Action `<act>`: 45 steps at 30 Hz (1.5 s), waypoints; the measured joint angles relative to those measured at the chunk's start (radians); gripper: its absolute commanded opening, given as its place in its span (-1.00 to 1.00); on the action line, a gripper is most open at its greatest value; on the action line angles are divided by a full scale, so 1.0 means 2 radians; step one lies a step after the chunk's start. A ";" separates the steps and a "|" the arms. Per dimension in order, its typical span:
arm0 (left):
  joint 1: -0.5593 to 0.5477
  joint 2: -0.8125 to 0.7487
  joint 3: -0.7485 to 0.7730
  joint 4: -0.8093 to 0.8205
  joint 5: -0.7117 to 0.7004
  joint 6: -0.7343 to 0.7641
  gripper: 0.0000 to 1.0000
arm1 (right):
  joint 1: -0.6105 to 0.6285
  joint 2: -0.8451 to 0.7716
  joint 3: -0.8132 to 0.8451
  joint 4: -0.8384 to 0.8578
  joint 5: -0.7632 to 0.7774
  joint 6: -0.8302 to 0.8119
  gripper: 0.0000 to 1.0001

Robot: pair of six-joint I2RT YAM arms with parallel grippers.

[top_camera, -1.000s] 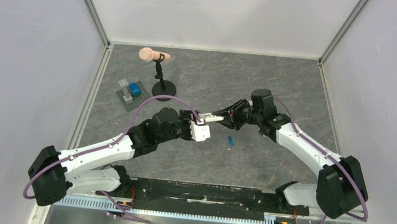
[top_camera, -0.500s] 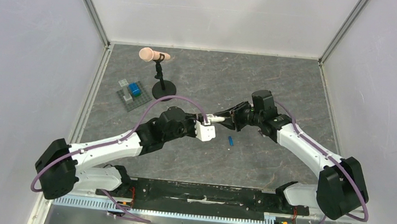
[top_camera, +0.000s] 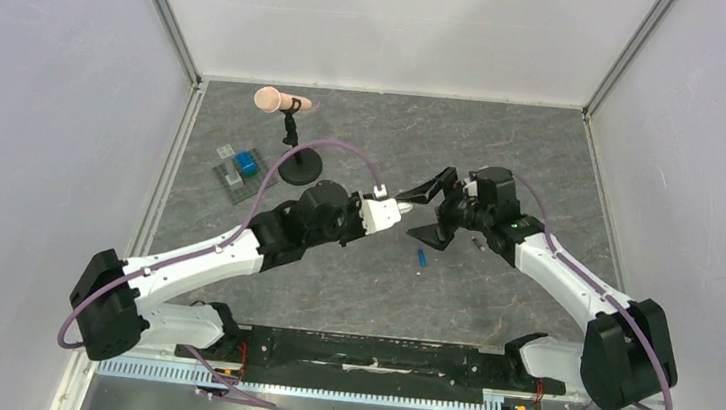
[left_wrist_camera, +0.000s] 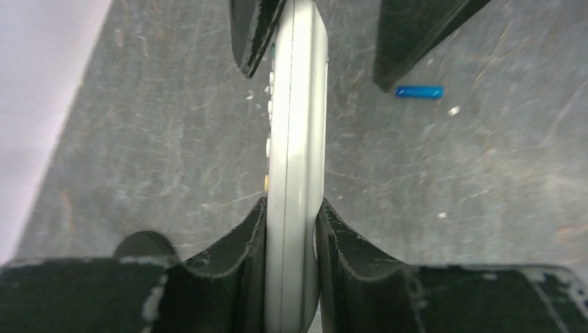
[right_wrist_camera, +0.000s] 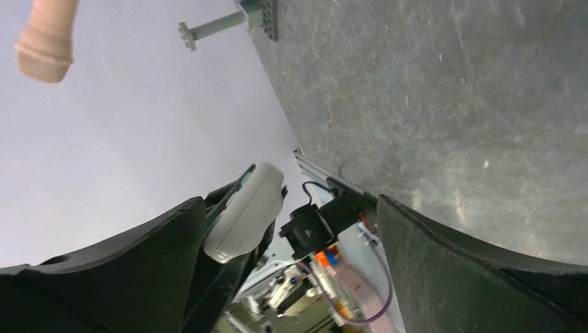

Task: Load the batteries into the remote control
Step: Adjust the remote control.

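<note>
Right now my left end effector [left_wrist_camera: 291, 229] is squeezed shut on the remote control [left_wrist_camera: 295, 139], holding it on its edge up off the desk [top_camera: 505, 148]. My right end effector [top_camera: 431, 212] is spread wide open around the far end of the remote and holds nothing. One of its fingers [left_wrist_camera: 253, 31] looks like it sits right against the remote's button side, and the other one stands apart.

One of the batteries, the blue battery [top_camera: 422, 257], lies flat on the desk just below my two end effectors. I can see the grey one to the right of it.

I think the step now is to get the remote ready so a battery can go in. To do it well, I should keep my left grip firm so the remote does not slip or turn. My right side should go down slowly for the blue battery and pinch it in the middle. It is tiny and round, so it may roll away.
</note>
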 measured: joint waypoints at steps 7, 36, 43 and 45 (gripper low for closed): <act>0.016 0.033 0.102 -0.100 0.086 -0.179 -0.96 | -0.050 -0.036 -0.005 0.062 -0.041 -0.173 0.95; 0.097 0.008 0.117 -0.025 0.435 -0.468 -0.96 | -0.039 -0.118 0.031 0.157 -0.280 -0.447 -0.17; 0.099 -0.011 0.116 -0.012 0.414 -0.483 0.19 | -0.034 -0.106 0.011 0.282 -0.300 -0.332 -0.91; 0.098 -0.033 0.109 0.006 0.371 -0.493 0.53 | -0.033 -0.103 0.005 0.319 -0.281 -0.290 -0.92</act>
